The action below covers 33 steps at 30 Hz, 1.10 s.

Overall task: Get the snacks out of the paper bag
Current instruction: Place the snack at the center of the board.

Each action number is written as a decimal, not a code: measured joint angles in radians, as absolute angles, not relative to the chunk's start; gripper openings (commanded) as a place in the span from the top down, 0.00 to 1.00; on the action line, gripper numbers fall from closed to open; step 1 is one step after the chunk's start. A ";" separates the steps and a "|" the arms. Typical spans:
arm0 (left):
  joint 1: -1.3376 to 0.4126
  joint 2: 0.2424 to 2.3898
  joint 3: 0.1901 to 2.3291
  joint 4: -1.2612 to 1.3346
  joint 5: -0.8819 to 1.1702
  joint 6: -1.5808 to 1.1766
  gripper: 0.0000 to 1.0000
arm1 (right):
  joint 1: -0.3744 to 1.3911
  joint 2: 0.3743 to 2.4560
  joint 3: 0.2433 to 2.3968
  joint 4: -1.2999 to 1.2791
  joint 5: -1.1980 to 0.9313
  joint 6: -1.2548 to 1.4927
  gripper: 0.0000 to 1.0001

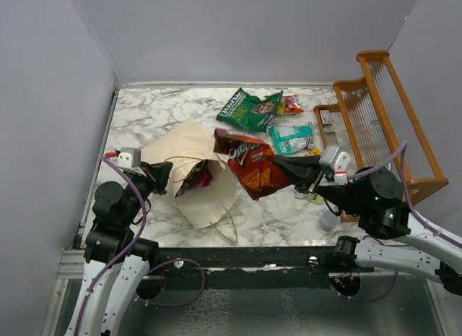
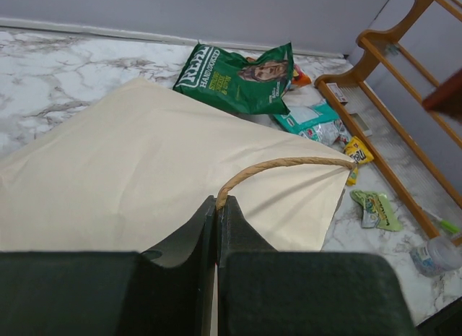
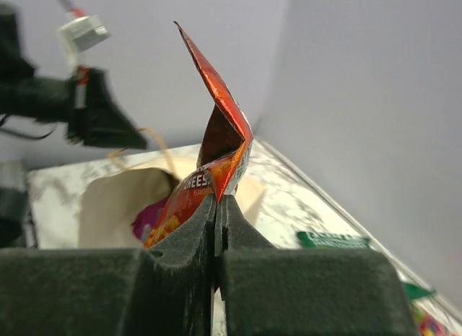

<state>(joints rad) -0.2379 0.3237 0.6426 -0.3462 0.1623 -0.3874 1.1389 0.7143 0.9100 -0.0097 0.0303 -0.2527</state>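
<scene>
Left arm reaching well above worktop (image 1: 144,112); left pincer (image 2: 216,206) clamped on handle (image 2: 281,162) of paper bag (image 2: 144,170). Right pincer (image 3: 216,202) raised, pinching red chip bag (image 3: 220,134), packet stretching toward bag mouth.

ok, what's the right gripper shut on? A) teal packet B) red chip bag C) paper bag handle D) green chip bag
B: in the right wrist view the right gripper is shut, pinching the lower edge of the red chip bag.
</scene>
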 measured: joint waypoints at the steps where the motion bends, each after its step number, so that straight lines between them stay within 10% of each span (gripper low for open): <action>1: -0.238 0.324 0.643 -0.346 0.162 -0.387 1.00 | 1.139 0.708 0.922 -0.017 0.081 -0.243 0.99; 14: -0.238 0.344 0.643 -0.350 0.155 -0.387 1.00 | 1.101 0.920 0.826 0.067 0.749 -0.205 0.99; 33: -0.238 0.354 0.643 -0.353 0.149 -0.387 1.00 | 0.746 1.563 1.192 0.178 0.379 0.174 0.99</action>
<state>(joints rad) -0.2379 0.3538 0.6426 -0.3534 0.1486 -0.3874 0.7460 1.5635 1.1915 0.1776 0.3790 0.1738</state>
